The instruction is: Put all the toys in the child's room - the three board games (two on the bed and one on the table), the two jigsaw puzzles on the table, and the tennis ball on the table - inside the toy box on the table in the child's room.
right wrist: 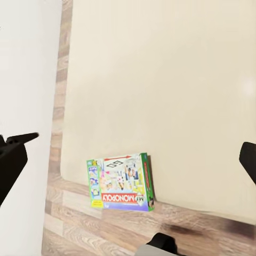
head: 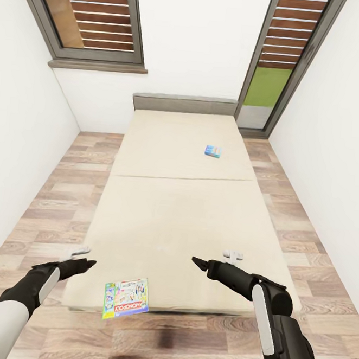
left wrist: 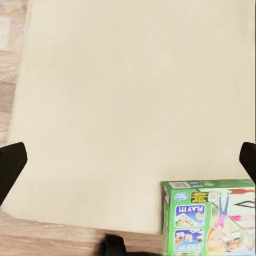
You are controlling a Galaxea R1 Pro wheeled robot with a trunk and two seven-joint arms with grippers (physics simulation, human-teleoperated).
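Note:
A larger board game (head: 126, 297) with a green edge and Monopoly print lies at the foot edge of the bed (head: 171, 217), slightly overhanging it. It shows too in the left wrist view (left wrist: 210, 218) and the right wrist view (right wrist: 121, 182). A small blue board game (head: 213, 151) rests on the far mattress half, right of centre. My left gripper (head: 85, 257) hovers open just left of the larger box, above the bed's corner. Over the mattress to the box's right, my right gripper (head: 213, 257) is open too. Both are empty, with fingers (left wrist: 10, 165) (right wrist: 12, 160) spread wide.
White walls close in on both sides, leaving strips of wood-plank floor (head: 52, 201) along the bed. A grey headboard (head: 185, 104) stands against the far wall, to the right of a dark-framed window (head: 95, 20). A tall glazed door (head: 269, 89) is at the back right.

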